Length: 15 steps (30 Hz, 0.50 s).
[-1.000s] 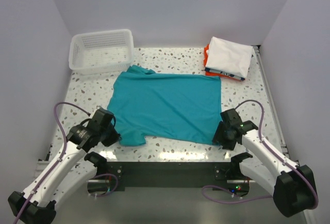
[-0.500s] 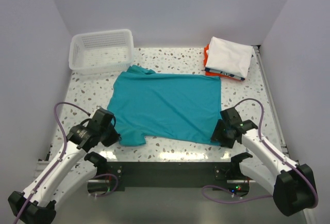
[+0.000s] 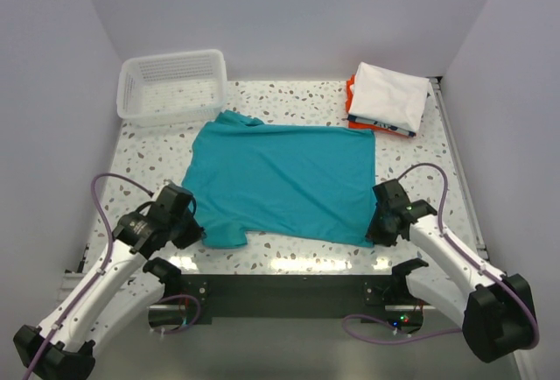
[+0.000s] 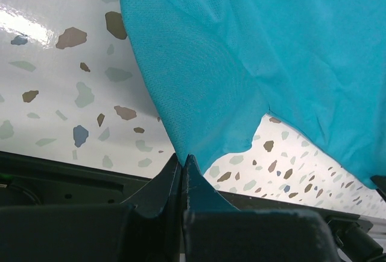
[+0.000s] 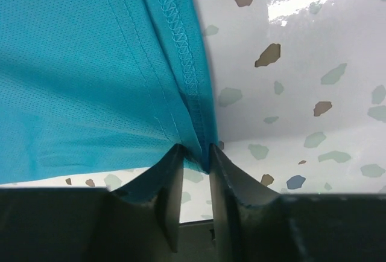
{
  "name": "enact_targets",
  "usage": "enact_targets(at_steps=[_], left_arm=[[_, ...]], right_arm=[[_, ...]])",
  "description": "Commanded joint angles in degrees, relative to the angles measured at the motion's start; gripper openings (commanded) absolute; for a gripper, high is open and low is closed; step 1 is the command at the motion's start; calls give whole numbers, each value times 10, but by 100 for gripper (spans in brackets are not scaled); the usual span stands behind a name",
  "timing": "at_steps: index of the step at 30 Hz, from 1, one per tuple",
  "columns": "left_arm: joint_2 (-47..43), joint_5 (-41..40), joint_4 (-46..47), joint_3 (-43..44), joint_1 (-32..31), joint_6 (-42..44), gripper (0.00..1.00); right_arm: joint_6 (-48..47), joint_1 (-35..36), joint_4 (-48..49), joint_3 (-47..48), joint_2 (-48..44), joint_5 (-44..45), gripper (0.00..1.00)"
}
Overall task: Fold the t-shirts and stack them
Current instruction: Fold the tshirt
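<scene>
- Top view: both arms reach in low from the near edge. The left gripper [image 3: 192, 227] sits at the near-left sleeve of the teal t-shirt [image 3: 280, 179], and the right gripper [image 3: 376, 227] is at its near-right corner.
- The teal one lies flat mid-table. At the far right there's a stack with the white t-shirt [image 3: 389, 93] on top, then the orange t-shirt [image 3: 351, 98] and the dark-edged t-shirt [image 3: 378, 125] peeking out underneath.
- The basket [image 3: 171, 56] sits in the far-left corner, just beyond the teal collar, with its slatted floor in plain sight.
- Bare table [image 3: 297, 256] runs along the near edge and down both sides of the shirt.
- Left wrist: the left gripper [image 4: 183, 158] has its jaws pressed together, pinching the tip of the sleeve hem. Speckled table [image 4: 60, 93] shows to the left.
- Right wrist: the right gripper [image 5: 194, 153] is closing on the stitched hem of the teal t-shirt [image 5: 78, 63]. To the right is bare table [image 5: 289, 63].
</scene>
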Motion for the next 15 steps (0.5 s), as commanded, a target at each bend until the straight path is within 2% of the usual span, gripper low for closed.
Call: enact_targets(at_steps=[1,3,7,10,15], left_arm=[[-12,-8,-5,16,-3,4,0],[-16,-8,-5,15,-3,2,0],[-22,-8,-5,16,-3,1,0],[-22,-5,-8,19,-3,2,0],[-29,-3,-29,33,-3,-10,0]], right_arm=[[11,1,-14,3,-14,30,26],[15,1,-15,-1,-15,26,19],[23,1,4,-19,-13,9,14],[26,1,1,-29,-21,-9,0],[40,1,-71,-8,-79,14,0]])
